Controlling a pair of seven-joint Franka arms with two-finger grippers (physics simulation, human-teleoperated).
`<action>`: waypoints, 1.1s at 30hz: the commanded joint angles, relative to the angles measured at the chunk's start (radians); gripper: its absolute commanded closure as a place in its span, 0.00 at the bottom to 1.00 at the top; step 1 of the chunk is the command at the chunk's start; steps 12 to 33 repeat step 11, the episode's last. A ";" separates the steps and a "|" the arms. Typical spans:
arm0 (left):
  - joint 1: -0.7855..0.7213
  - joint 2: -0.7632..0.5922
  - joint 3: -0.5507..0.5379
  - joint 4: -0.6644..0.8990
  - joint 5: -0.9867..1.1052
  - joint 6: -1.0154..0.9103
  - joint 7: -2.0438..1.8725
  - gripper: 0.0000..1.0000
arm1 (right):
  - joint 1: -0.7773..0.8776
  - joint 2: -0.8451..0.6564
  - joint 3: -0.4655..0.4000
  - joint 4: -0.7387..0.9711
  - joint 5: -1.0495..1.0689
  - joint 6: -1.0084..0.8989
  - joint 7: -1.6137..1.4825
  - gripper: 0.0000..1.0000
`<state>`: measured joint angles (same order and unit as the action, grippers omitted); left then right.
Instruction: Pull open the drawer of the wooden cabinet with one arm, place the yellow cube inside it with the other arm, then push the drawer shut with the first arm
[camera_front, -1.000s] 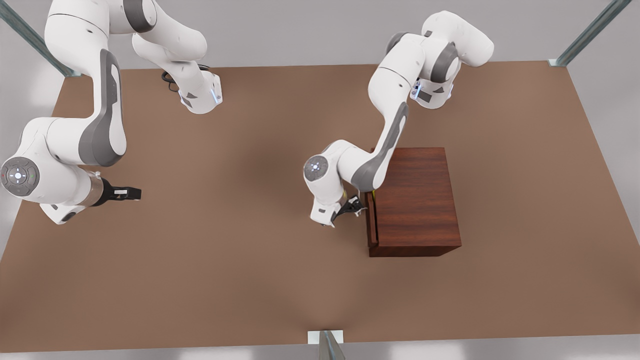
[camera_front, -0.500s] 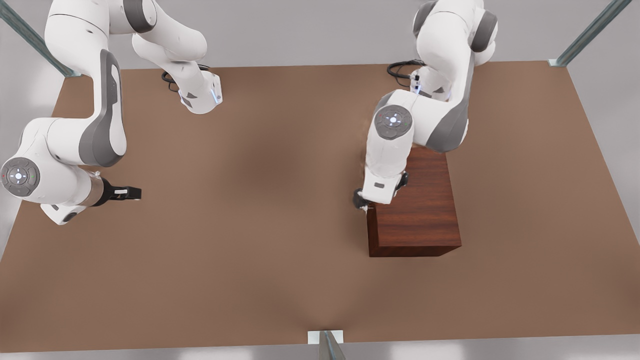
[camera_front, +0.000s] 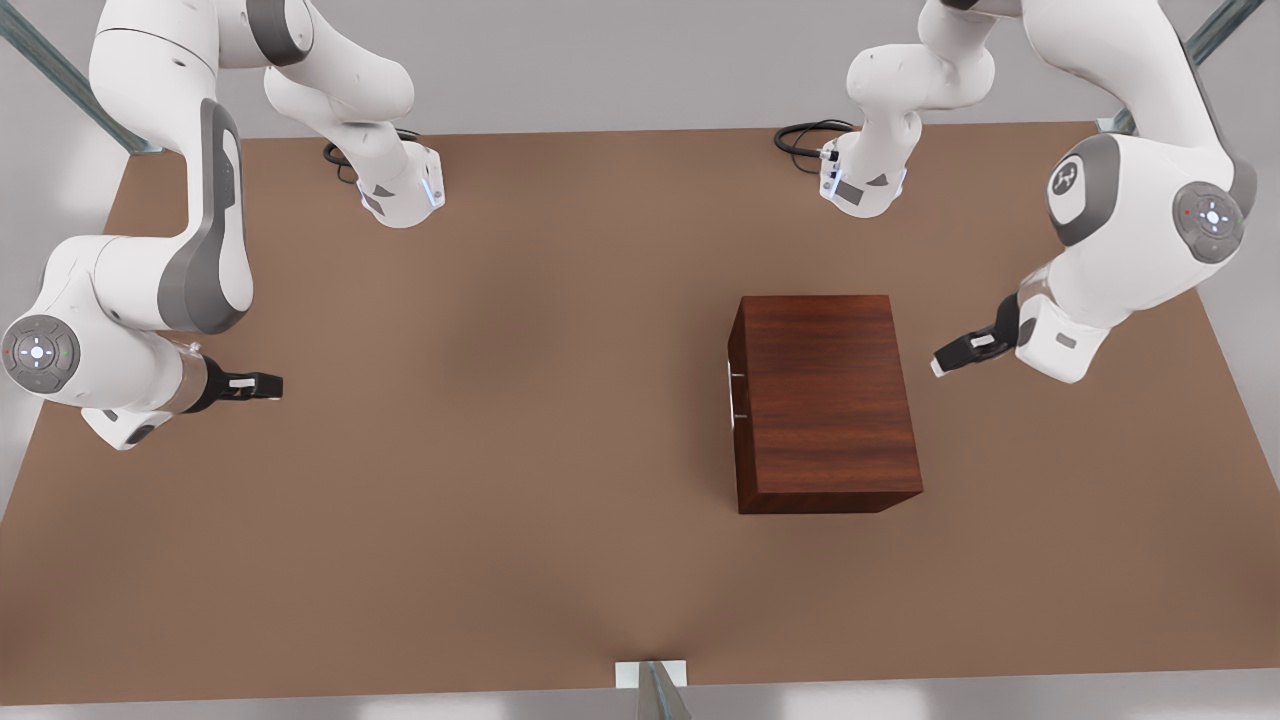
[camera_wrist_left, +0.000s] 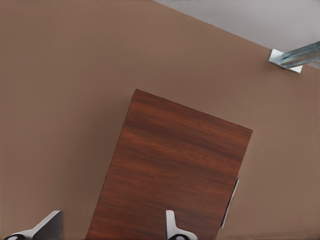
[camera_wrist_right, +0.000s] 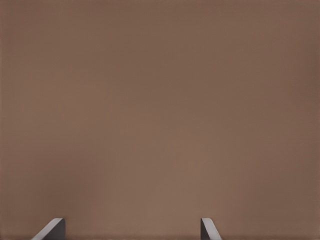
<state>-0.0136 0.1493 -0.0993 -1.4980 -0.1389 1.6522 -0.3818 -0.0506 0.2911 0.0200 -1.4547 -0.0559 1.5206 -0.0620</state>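
Observation:
The wooden cabinet stands on the table, right of centre in the front view, and also appears in the left wrist view. Its drawer is shut flush, with the thin silver bar handle on the side facing the front view's left. My left gripper hovers open and empty just off the cabinet's opposite side. My right gripper waits far off at the front view's left, open over bare table. The yellow cube is hidden.
The brown table spreads wide around the cabinet. Both arm bases sit at its far edge with black cables. Metal frame posts stand at the edges and corners.
The left arm swung away from the drawer front, over the cabinet, to its other side. The drawer, slightly out a second ago, now sits flush. The right arm has not moved.

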 joint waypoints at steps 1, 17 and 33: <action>0.000 0.000 -0.003 0.001 0.028 0.038 0.400 0.00 | 0.000 -0.001 0.000 0.000 0.001 0.000 -0.007 0.00; -0.008 0.003 -0.007 0.001 0.042 0.038 0.380 0.00 | 0.000 0.000 0.000 0.000 0.001 0.000 -0.007 0.00; -0.008 0.003 -0.007 0.001 0.042 0.038 0.380 0.00 | 0.000 0.000 0.000 0.000 0.001 0.000 -0.007 0.00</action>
